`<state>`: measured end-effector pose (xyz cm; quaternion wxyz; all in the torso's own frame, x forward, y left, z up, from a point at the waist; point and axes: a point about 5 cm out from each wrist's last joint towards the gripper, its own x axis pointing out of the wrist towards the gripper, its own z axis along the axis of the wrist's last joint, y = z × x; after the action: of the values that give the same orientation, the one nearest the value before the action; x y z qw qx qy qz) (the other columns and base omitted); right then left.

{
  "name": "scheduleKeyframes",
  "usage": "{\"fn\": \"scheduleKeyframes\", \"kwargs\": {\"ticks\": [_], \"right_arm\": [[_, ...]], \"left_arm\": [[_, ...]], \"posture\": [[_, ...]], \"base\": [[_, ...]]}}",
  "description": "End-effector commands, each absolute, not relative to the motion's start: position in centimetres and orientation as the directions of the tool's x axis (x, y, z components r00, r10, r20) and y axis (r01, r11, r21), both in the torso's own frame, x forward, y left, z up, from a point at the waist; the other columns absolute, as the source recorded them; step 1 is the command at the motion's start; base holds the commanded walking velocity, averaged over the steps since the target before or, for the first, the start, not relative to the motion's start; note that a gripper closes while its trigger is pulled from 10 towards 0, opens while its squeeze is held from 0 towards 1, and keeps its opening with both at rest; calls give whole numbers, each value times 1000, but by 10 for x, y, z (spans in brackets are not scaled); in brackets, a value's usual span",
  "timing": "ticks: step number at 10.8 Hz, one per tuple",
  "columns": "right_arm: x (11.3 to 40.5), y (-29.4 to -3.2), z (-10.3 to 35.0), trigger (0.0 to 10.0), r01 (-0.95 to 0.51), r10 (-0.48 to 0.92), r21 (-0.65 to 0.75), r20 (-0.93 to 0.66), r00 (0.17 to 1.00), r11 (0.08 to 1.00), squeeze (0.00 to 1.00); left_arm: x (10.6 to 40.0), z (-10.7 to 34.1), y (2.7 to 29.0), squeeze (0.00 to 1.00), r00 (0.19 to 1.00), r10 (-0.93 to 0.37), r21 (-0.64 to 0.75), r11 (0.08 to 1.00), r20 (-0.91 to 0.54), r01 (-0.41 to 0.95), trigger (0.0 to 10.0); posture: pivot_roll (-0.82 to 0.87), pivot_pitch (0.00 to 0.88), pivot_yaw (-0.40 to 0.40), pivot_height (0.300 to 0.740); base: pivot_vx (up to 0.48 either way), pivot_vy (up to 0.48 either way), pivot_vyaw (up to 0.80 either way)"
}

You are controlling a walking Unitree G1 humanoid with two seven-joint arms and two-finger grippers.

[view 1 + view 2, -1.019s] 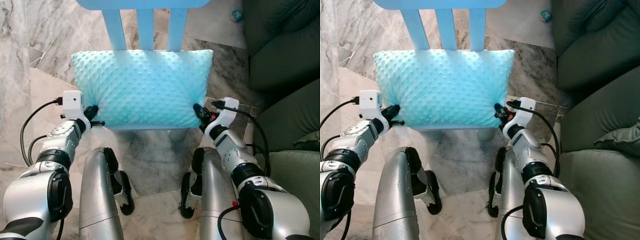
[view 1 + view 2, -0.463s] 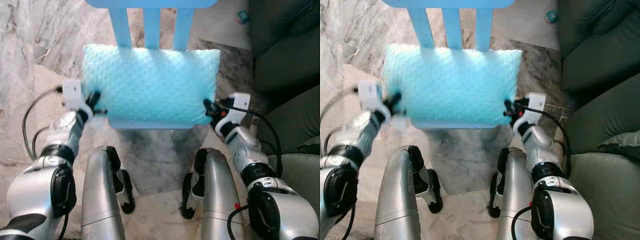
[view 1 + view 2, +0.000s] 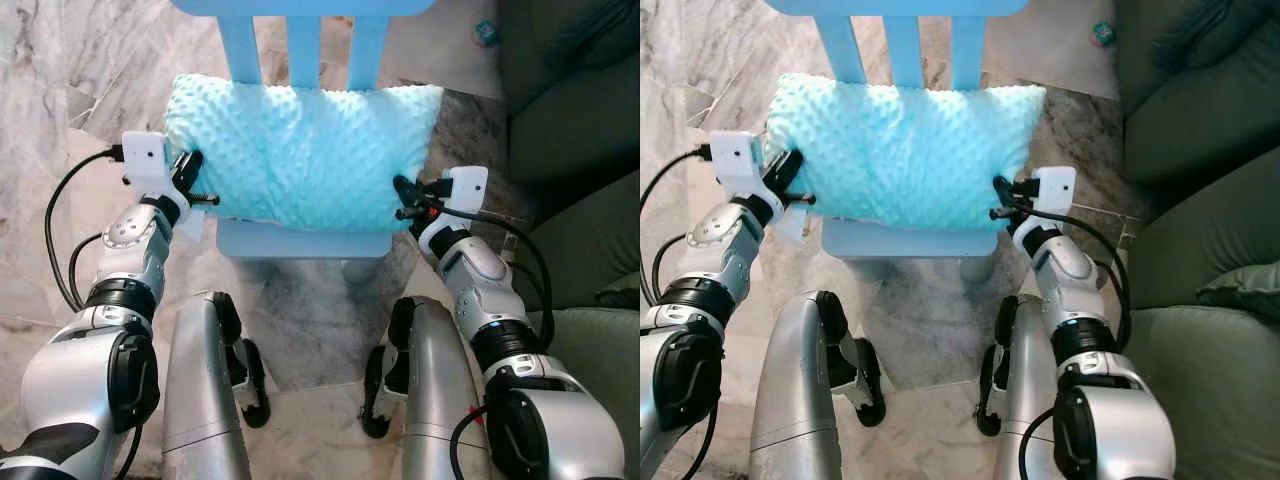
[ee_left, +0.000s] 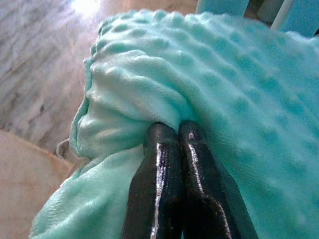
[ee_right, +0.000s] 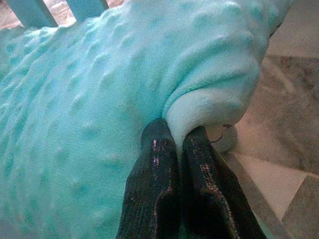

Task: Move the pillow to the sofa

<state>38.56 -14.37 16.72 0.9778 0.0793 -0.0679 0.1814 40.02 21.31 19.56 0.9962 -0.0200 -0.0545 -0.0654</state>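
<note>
A light turquoise dotted pillow (image 3: 305, 150) hangs just above the seat of a blue slatted chair (image 3: 300, 240), its top against the chair's back slats. My left gripper (image 3: 194, 180) is shut on the pillow's left edge, its fingers (image 4: 172, 164) pinching a fold of the plush fabric. At the opposite edge my right gripper (image 3: 402, 197) is shut on the pillow too, with a bulge of cloth squeezed between the fingers (image 5: 174, 179). The dark green sofa (image 3: 570, 110) stands to the right.
The chair's back slats (image 3: 302, 45) rise straight ahead. Marble floor (image 3: 80, 60) spreads to the left and under the chair. My two silver legs (image 3: 205, 400) stand close before the seat. A small object (image 3: 486, 32) lies on the floor beside the sofa.
Both grippers have risen with the pillow: its lower edge has come up off the seat, baring the seat's front. The pillow is squeezed narrower between them.
</note>
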Motion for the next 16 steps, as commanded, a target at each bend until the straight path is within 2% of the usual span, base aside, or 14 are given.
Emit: {"fn": "scheduleKeyframes", "kwargs": {"ticks": [1, 2, 5, 9, 13, 16], "right_arm": [[381, -141, 161, 0, -367, 345, 126, 165, 924, 922, 0], [381, -141, 169, 0, -360, 333, 124, 195, 923, 925, 0], [372, -143, 176, 0, -336, 300, 122, 242, 923, 934, 0], [350, -149, 171, 0, -268, 224, 157, 253, 941, 951, 0], [335, -147, 173, 0, -212, 155, 214, 252, 955, 954, 0], [336, -151, 185, 0, -189, 125, 208, 285, 950, 960, 0]], "left_arm": [[398, 193, 211, 0, 980, -145, -22, 989, 137, 149, 0], [398, 202, 210, 0, 970, -143, -17, 989, 196, 149, 0], [391, 199, 210, 0, 960, -122, -50, 989, 252, 138, 0], [362, 182, 207, 0, 952, -107, -67, 989, 288, 132, 0], [337, 189, 187, 0, 938, -156, -66, 980, 310, 185, 0], [340, 199, 186, 0, 934, -148, -73, 981, 325, 181, 0]], "posture": [[-56, 538, 13, 530], [-49, 516, 14, 530], [-43, 461, 14, 530], [-29, 369, 22, 530], [-18, 274, 36, 530], [-25, 202, 40, 530]], "base": [[0, 0, 0], [0, 0, 0], [0, 0, 0], [0, 0, 0], [0, 0, 0], [0, 0, 0]]}}
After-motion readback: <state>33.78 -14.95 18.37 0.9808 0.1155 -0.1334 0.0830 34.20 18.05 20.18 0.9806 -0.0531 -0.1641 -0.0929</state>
